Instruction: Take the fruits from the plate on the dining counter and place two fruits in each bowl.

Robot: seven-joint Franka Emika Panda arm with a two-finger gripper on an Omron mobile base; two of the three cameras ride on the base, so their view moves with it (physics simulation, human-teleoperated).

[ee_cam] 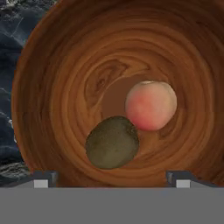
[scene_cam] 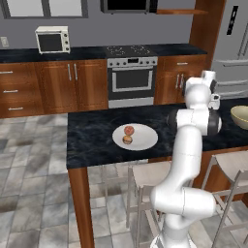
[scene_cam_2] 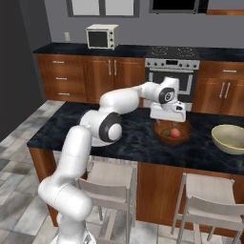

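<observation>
Gripper (ee_cam: 113, 178) poised directly above the wooden bowl (ee_cam: 61, 78), jaws spread wide and holding nothing; in the hand view both dark tips sit at the bottom edge, well apart, with the bowl's interior between them. Inside that bowl: one reddish-pink fruit (ee_cam: 151, 105) and one dark olive-green fruit (ee_cam: 112, 142), touching each other near the bowl's centre; neither is touched by the fingers.

Arm pose (right base view): upper links rise from the base, the elbow bends over the dining counter (scene_cam_2: 71, 126), the forearm reaches out level, and the hand (scene_cam_2: 167, 112) points straight down over the wooden bowl (scene_cam_2: 172, 132); red of the fruit is visible over the rim.

Cream bowl (scene_cam_2: 230, 138) stands on the same counter, further along from the wooden one and apart from it; its contents cannot be made out. In the left base view the white plate (scene_cam: 135, 137) lies on the counter on the arm's other side, carrying a reddish-pink fruit (scene_cam: 129, 130) and an orange-tan fruit (scene_cam: 127, 140), just beside each other.

Surface: black stone with white veining on reddish-brown legs; pale stools (scene_cam_2: 109, 178) tucked beneath. Room: wood cabinets (scene_cam: 72, 85) along the far wall, an oven (scene_cam: 131, 80) between them, a white microwave (scene_cam: 52, 39) on the dark worktop, grey tiled floor (scene_cam: 29, 193).
</observation>
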